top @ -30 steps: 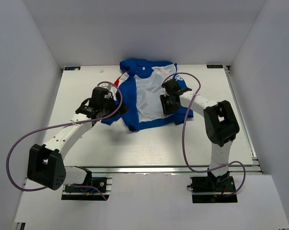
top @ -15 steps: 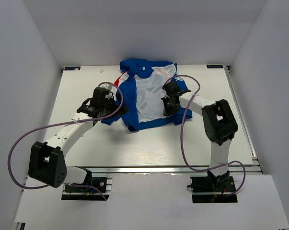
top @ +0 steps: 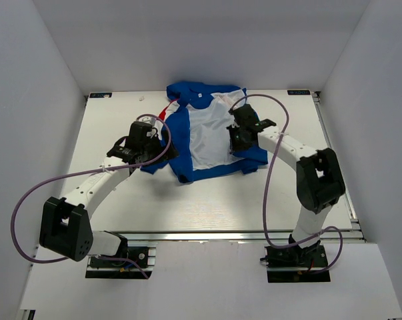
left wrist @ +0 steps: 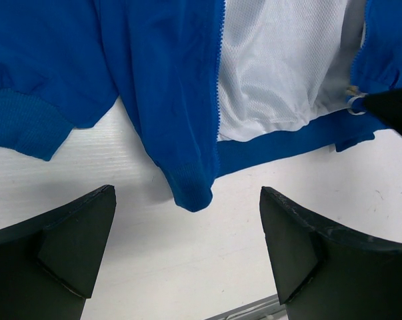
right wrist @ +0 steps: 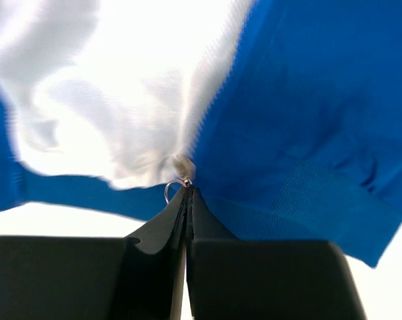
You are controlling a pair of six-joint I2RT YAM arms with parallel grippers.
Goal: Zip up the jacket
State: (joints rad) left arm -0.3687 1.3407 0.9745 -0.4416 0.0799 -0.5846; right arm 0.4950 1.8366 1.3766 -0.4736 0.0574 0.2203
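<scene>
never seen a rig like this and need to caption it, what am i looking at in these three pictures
Two robot arms are bolted to a white table. The overhead picture looks down from behind them; the other two come from wrist cameras, so the dark wedges are each arm's own fingers. A blue jacket lies open, white lining up, unzipped. The left gripper is open and holds nothing. The right gripper is pinched shut at the zipper pull, seemingly gripping it.

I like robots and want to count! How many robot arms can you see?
2. The left arm reaches in from the left to the jacket's side. The right arm reaches in from the right, its gripper shut at the zipper ring. None seems hidden.
</scene>
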